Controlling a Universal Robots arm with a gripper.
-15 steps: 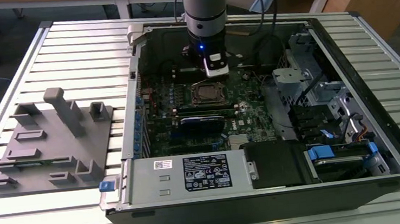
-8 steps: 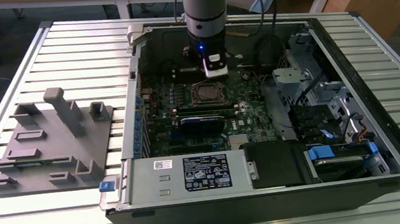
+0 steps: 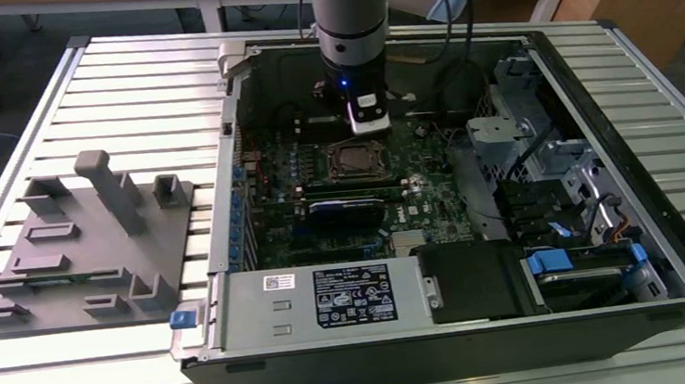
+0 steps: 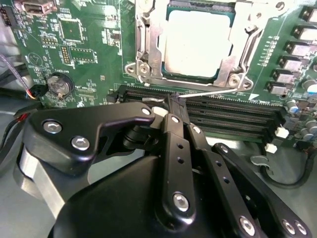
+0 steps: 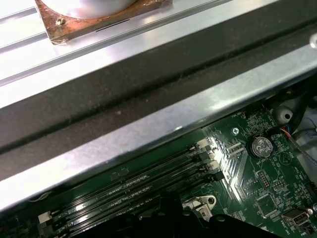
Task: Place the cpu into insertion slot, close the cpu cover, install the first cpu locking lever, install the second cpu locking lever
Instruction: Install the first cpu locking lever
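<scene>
Beside cpu (image 4: pixel 198 42), arm (image 3: pixel 350 24) vertical, gripper (image 4: pixel 171 99) pointing down

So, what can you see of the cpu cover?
The cpu cover is a thin silvery metal frame with a large square window. It seems to lie flat over the cpu, whose pale metal top shows through the window. Green circuit board surrounds it; a thin wire lever runs along its edge beside the black memory slots.

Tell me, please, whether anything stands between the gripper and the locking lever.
Nothing visible does: in the second wrist view the gripper sits at the end of the thin locking lever, above the memory slots.
</scene>
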